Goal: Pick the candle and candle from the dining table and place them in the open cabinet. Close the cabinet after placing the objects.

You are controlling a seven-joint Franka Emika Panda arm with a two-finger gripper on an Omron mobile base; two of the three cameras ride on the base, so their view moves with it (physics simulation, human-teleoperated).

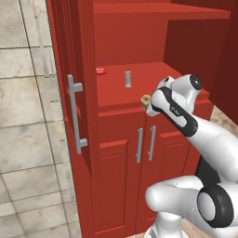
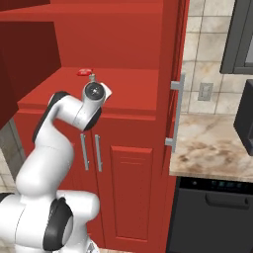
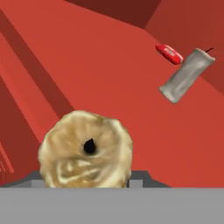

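Note:
The squat golden-tan candle [image 3: 86, 151] sits between my fingertips, wick hole facing the hand camera, and my gripper [image 3: 87, 181] is shut on it. From the left base view this candle [image 1: 146, 100] hangs at the front edge of the red inner shelf [image 1: 116, 95] of the open cabinet [image 1: 125, 153]. The slim grey candle [image 1: 128, 78] stands upright farther back on that shelf, also seen as the grey candle [image 3: 186, 76] and its top [image 2: 91, 76] just behind my hand. The dining table is out of view.
A small flat red item [image 1: 101, 71] lies at the back of the shelf. The left cabinet door [image 1: 62, 69] stands open with its long handle [image 1: 74, 114]; the right door's handle [image 2: 177, 111] borders a marbled counter [image 2: 212, 146] over a dark appliance [image 2: 212, 212].

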